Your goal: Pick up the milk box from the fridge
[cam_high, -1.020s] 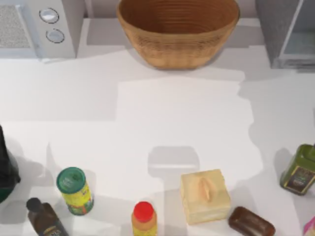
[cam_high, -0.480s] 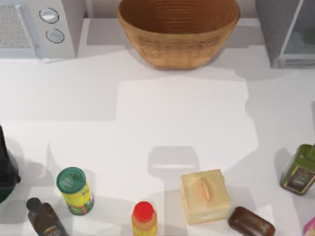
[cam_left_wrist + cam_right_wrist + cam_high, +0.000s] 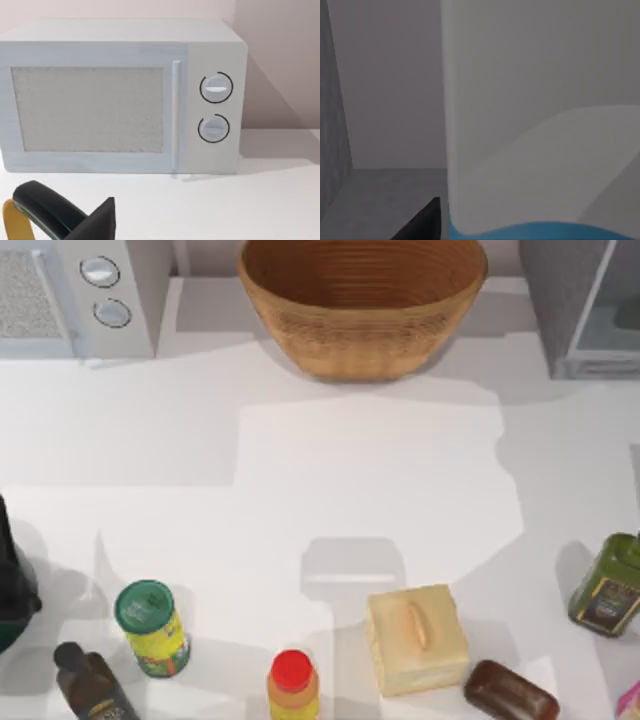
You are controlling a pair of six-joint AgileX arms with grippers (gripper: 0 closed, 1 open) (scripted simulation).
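- Milk box [image 3: 540,125]: one, seen very close in the right wrist view, white up high with a blue band low down. It stands inside the grey fridge [image 3: 380,200], on its grey floor.
- One fridge sits at the far right corner of the table [image 3: 370,470] in the top view, grey outside with a pale inner panel [image 3: 610,325].
- One dark finger [image 3: 422,222] of the right gripper shows just beside the milk box. I cannot tell if this pincer is wide, narrow or holding the box.
- One dark finger [image 3: 97,225] of the left gripper shows in the left wrist view, facing one white microwave [image 3: 120,95] with two round knobs [image 3: 216,88]. I cannot tell how its pincer stands either.
- One big woven basket [image 3: 362,302] sits at the far middle of the table.
- Along the near edge, from left to right: one dark bottle [image 3: 92,685], one green-lidded can [image 3: 152,628], one red-capped bottle [image 3: 293,685], one squat pale-yellow box [image 3: 416,638], one brown bar [image 3: 511,692] and one green bottle [image 3: 607,587].
- The brown bar lies just beside the yellow box.
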